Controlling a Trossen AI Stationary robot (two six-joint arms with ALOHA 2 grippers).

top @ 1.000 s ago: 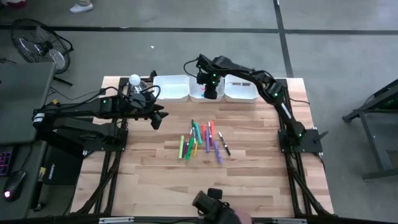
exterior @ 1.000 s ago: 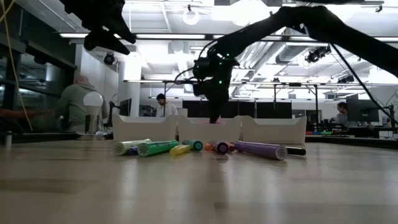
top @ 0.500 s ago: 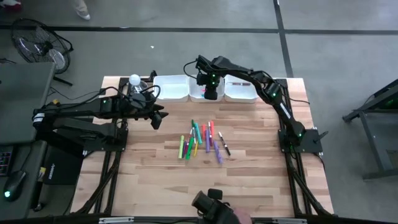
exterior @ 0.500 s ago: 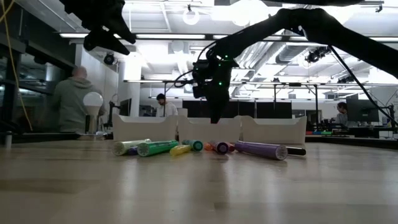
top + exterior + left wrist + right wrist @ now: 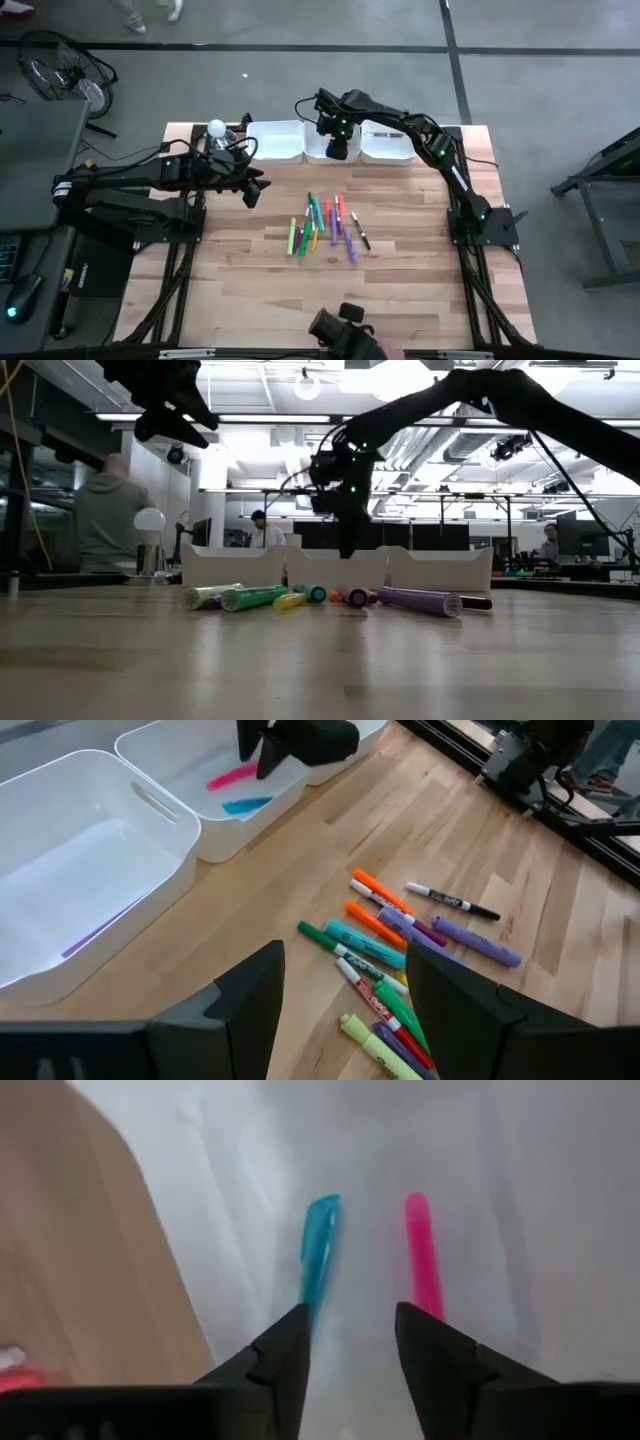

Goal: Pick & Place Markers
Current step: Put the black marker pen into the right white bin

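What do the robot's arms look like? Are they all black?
Mostly yes. Both arms are black and made of jointed tubes, with thin cables looping along them. Little green lights glow near the right gripper. The left gripper ends in two flat, dark, wedge-shaped fingers.

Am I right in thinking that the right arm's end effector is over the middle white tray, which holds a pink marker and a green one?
Not quite: the second marker is blue, not green. The right wrist view shows it lying beside the pink marker in the middle tray, with the right end effector open above them.
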